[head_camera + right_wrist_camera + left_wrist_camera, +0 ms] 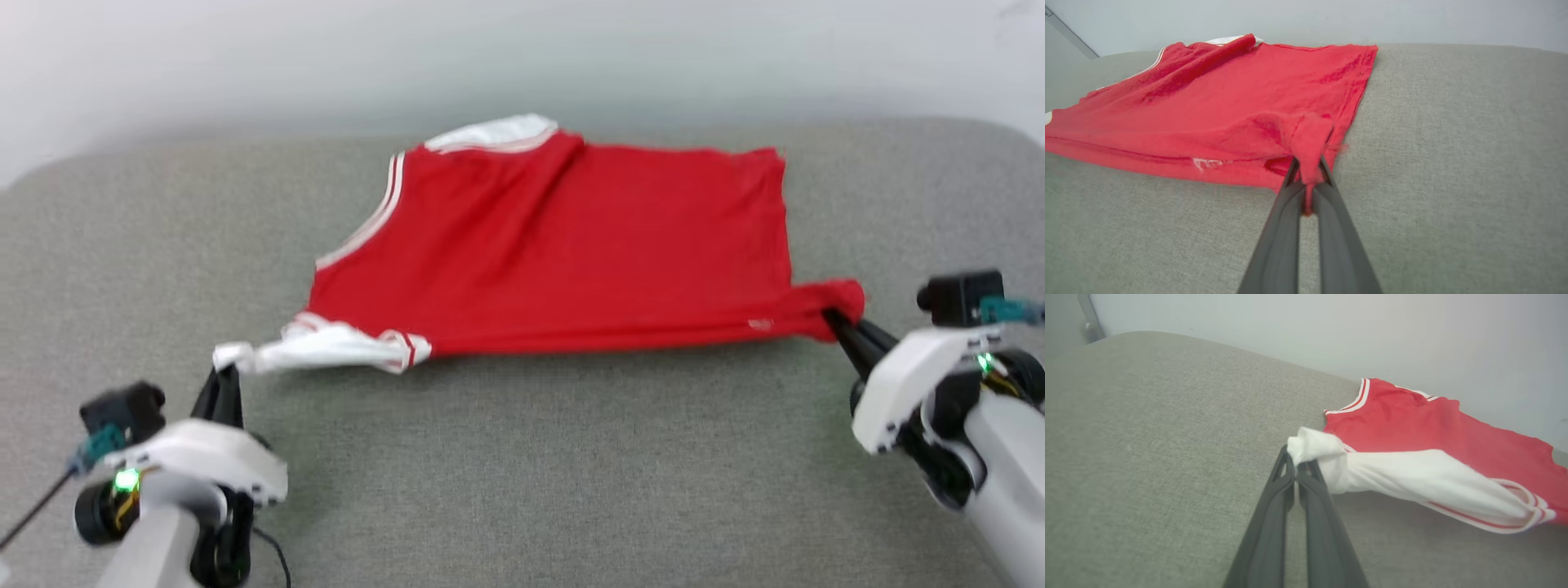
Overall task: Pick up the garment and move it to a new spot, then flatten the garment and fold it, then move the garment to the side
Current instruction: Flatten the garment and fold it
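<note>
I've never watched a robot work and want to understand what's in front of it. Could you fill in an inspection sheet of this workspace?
Surface: grey woven fabric top, smooth and even.
Job's things: red garment with white striped trim lies spread out, mostly flat with a few creases; its two near corners are drawn outward.
Clutter: nothing seen.
Tools: left tool shut on the garment's white corner; right tool shut on its red hem corner.
Cables: thin dark cable by the left wrist; coloured wires at the right wrist.
Surroundings: pale wall behind the surface.
</note>
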{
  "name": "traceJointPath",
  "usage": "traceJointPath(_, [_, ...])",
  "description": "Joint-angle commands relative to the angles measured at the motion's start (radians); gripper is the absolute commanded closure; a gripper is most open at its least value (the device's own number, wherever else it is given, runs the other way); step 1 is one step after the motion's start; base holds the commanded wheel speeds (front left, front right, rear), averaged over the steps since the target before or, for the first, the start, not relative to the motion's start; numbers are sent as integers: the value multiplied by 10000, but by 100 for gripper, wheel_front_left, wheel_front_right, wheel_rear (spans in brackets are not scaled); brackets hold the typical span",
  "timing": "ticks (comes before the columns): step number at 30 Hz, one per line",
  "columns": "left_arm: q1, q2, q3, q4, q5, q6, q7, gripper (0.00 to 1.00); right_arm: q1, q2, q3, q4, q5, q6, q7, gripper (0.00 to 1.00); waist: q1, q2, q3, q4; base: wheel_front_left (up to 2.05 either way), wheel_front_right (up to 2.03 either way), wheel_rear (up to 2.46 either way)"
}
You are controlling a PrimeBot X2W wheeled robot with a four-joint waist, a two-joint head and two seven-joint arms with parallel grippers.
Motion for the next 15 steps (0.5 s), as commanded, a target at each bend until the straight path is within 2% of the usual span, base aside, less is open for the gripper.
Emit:
traceJointPath(1, [545,268,167,-511,-51,345,48,100,418,-348,-124,-16,-228,-39,-131,100,3,0,-441,41,0,0,0])
traceJointPath(6, [2699,638,279,-3597,57,1729,865,100,1675,-563,-859,-737,-1280,-44,-72,100,3,0,-852,61,0,0,0])
traceJointPath(11, [4385,1157,319,-6597,300,3101,2019,100,3221,-446,-2405,-2063,-2199,-44,713,100,3,0,-1079,42,0,0,0])
traceJointPath(15, [5112,1498,385,-8359,482,3845,2678,100,4599,-18,-3934,-3723,-3068,-44,1764,100,3,0,-1053,18,0,0,0])
